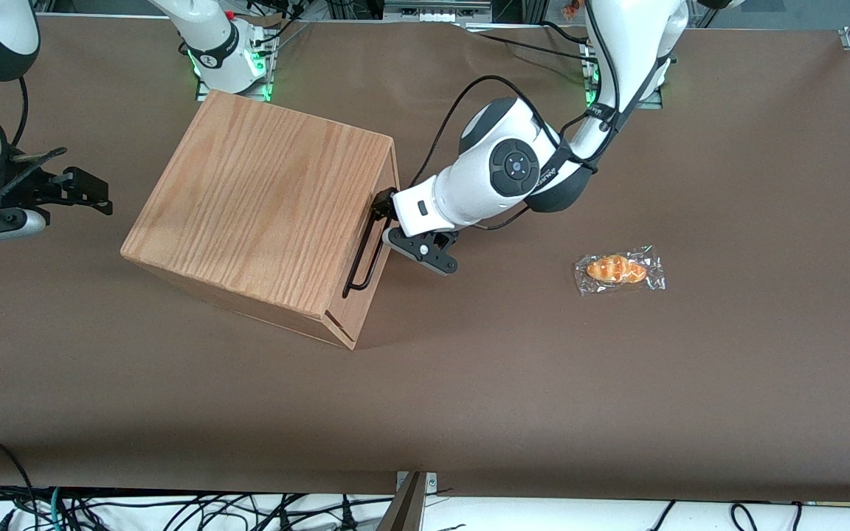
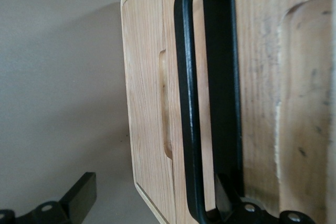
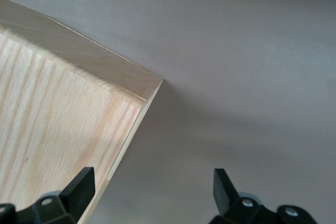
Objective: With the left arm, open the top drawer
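The oak-grain wooden box [image 1: 259, 214] sits left of centre in the front view on the brown surface [image 1: 617, 383], its top drawer [image 1: 373, 265] facing the working arm's end. The left arm [image 1: 502, 173] reaches in from the upper right toward that front. Its gripper [image 1: 388, 221] is spread wide and holds nothing, one finger [image 2: 226, 198] against the long black bar handle [image 1: 364, 254], whose axis crosses the gap between the fingers.

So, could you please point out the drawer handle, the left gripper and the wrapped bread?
drawer handle [image 2: 190, 103]: left wrist view, middle of the black bar.
left gripper [image 1: 388, 221]: front view, between its fingertips, at the handle.
wrapped bread [image 1: 617, 269]: front view, centre of the roll.
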You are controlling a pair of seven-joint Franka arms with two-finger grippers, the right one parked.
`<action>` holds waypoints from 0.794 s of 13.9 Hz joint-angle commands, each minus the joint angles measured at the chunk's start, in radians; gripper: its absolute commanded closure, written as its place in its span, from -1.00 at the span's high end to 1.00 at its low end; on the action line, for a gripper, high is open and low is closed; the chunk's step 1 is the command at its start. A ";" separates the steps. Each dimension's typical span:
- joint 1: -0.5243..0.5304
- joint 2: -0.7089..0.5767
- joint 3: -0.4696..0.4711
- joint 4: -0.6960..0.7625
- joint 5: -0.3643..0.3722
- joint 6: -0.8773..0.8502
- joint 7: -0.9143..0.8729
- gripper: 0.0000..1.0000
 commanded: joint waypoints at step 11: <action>0.010 0.030 0.066 0.037 0.021 0.000 0.003 1.00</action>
